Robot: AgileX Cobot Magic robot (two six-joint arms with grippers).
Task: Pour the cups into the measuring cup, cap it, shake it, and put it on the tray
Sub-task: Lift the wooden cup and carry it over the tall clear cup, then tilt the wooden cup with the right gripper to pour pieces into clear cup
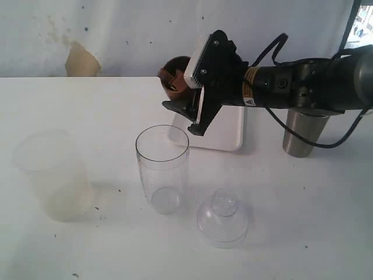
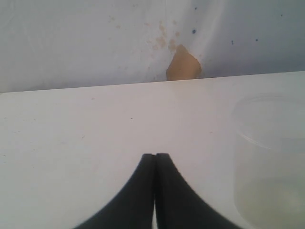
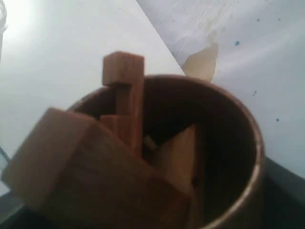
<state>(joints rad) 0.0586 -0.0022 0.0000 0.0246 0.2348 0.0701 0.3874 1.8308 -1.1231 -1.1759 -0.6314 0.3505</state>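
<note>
Lid [image 1: 222,219] nearest, on open table [image 1: 303,233] just beside clear cylinder [image 1: 162,169]. Right claw [image 1: 185,87] grips tipped wooden cup [image 1: 173,73] up behind cylinder's rim, tray [image 1: 224,137] beyond. Steel tumbler [image 1: 303,135] behind arm. Left claw [image 2: 155,155] closed near frosted cup [image 2: 269,157].

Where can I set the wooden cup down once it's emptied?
In the exterior view, bare table lies lower right, between the cap and the steel tumbler; also upper left, behind the frosted cup. The middle is crowded: measuring cup, cap and tray stand close together.
</note>
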